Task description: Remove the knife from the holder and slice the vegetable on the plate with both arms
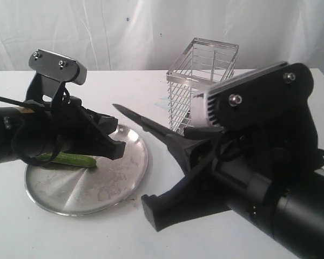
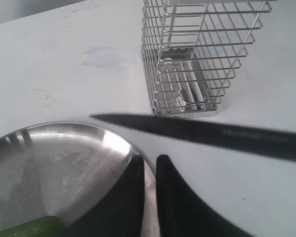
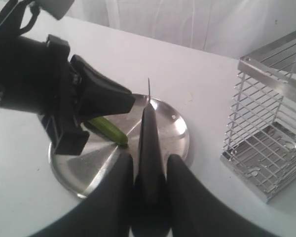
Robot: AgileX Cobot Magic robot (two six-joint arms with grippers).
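The vegetable (image 1: pixel 70 159) lies on the left half of the plate (image 1: pixel 116 186), its far part hidden under my left arm. My left gripper (image 2: pixel 148 160) hangs over the plate's rim. Its jaws are shut to a thin slit with nothing showing in it, and the vegetable's end (image 2: pixel 32 228) sticks out beside one finger. The right gripper (image 3: pixel 149 159) is shut on the knife's black handle. The knife (image 1: pixel 143 121) points its blade across the plate toward the left gripper, high above the vegetable. The holder (image 1: pixel 200 86) stands behind the plate.
White tabletop (image 1: pixel 70 237) with a white curtain (image 1: pixel 151 32) hanging behind it. The wire holder (image 3: pixel 271 143) stands upright close to the plate's far right side, with dark and metallic things showing low inside it. Both bulky arms crowd the space over the plate.
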